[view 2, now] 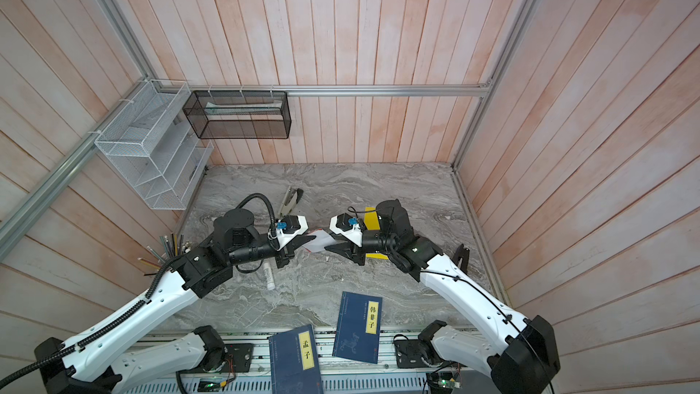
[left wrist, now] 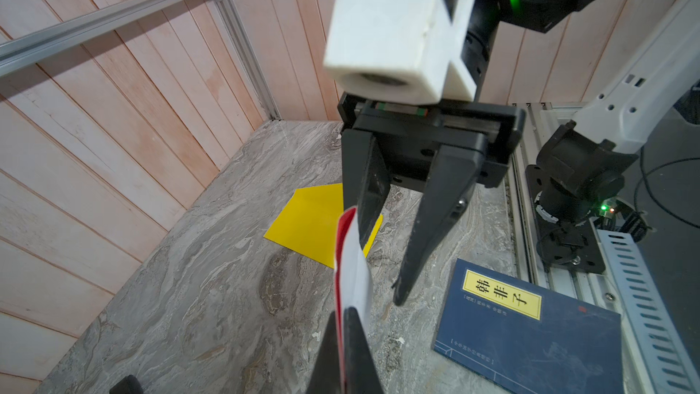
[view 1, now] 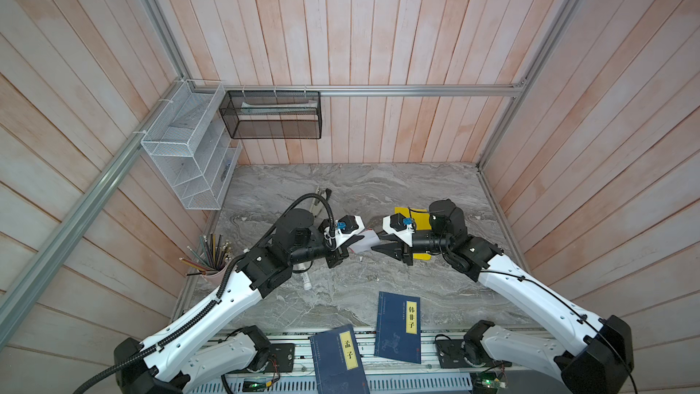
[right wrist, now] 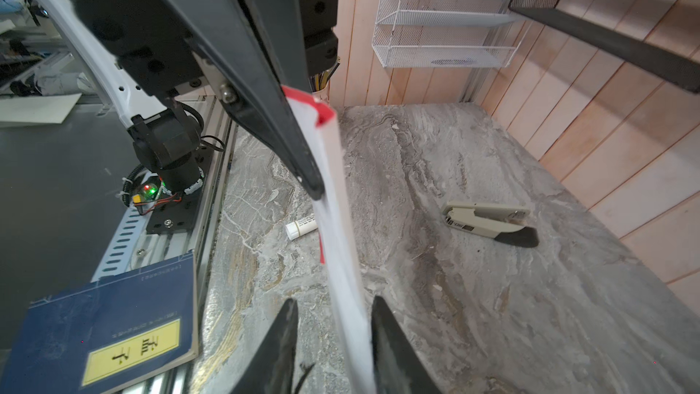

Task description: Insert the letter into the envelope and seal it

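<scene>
While the left tool (right wrist: 310, 180) is clamped flat on the letter (right wrist: 337, 221), we note the sheet held on edge in the air above the middle of the tabletop (view 1: 341, 289), red border showing near the grip. The right tool (right wrist: 333, 301) faces it with jaws apart, and the sheet's free end runs between its fingers; we cannot tell whether either finger touches the paper.

The envelope (left wrist: 310, 221) lies flat on the tabletop under the right arm, well apart from the letter.

Surface: grey veined marble pattern, with small pale flecks. On it we see a stapler (right wrist: 488, 217) toward the back, a glue stick (right wrist: 301, 227) beside the left arm, and a cup of pencils (view 1: 214, 259) at the left edge. Two dark blue books (view 1: 399, 327) with yellow labels lie at the front, both overhanging the edge.

Room: pale pink plank walls (view 1: 378, 32) on three sides, framed by aluminium rails (view 1: 416, 90). A white wire rack (view 1: 185, 153) hangs on the left wall and a black mesh basket (view 1: 271, 115) on the back rail.
</scene>
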### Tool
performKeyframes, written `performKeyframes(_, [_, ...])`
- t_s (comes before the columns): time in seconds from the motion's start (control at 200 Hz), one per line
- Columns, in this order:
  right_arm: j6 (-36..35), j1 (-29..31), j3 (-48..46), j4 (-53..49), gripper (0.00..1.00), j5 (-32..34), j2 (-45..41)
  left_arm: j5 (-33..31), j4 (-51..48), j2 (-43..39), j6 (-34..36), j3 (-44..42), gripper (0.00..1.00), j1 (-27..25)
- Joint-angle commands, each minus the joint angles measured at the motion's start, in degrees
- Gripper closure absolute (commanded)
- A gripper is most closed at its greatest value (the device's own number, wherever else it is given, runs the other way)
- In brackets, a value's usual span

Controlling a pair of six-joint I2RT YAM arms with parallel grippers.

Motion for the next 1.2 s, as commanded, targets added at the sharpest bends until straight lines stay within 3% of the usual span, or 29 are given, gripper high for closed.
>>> performKeyframes(0.0, [1.4,-0.2,2.3,0.6,0.88,-1.2,1.5,-0.6,0.3,0.0,-0.2,-0.5,1.00,-0.3])
performKeyframes(0.06, [1.8,-0.2,2.4,0.4,1.00,-1.0,2.0,-0.9,0.2,-0.1,-0.1,-0.4,1.00,-0.3])
performKeyframes(0.275, [3.1,-0.3,1.2,1.1,1.00,-0.4,1.1,-2.8,-0.3,-0.4,0.4,-0.1,0.98,-0.3])
performKeyframes(0.505, [10.9,-1.6,0.3,3.7,1.00,-2.1,1.4,-9.0,4.1,-2.2,-1.5,-1.3,0.51,-0.3])
performKeyframes(0.55, [13.2,-1.7,0.2,4.3,1.00,-2.1,1.8,-11.3,5.6,-2.8,-2.2,-1.7,0.22,-0.2])
performKeyframes(0.57, [14.3,-1.9,0.3,4.6,1.00,-2.0,2.0,-12.4,6.0,-3.1,-2.4,-1.8,0.05,-0.2])
performKeyframes(0.585, [15.2,-1.9,0.4,4.8,1.00,-2.0,2.2,-13.3,6.4,-3.3,-2.7,-1.8,0.00,-0.2])
performKeyframes(0.76, [23.8,-2.3,2.2,5.2,1.00,-1.0,6.6,-26.1,10.1,-4.9,-4.4,-1.6,0.00,-0.2])
performKeyframes(0.85, [27.5,-2.3,3.7,5.1,1.00,2.7,9.3,-30.2,10.9,-5.4,-5.2,-1.7,0.00,-0.3])
performKeyframes(1.195, [43.8,-2.4,9.3,7.5,1.00,14.4,20.6,-37.7,18.1,-8.2,-8.3,-10.0,0.02,-0.4])
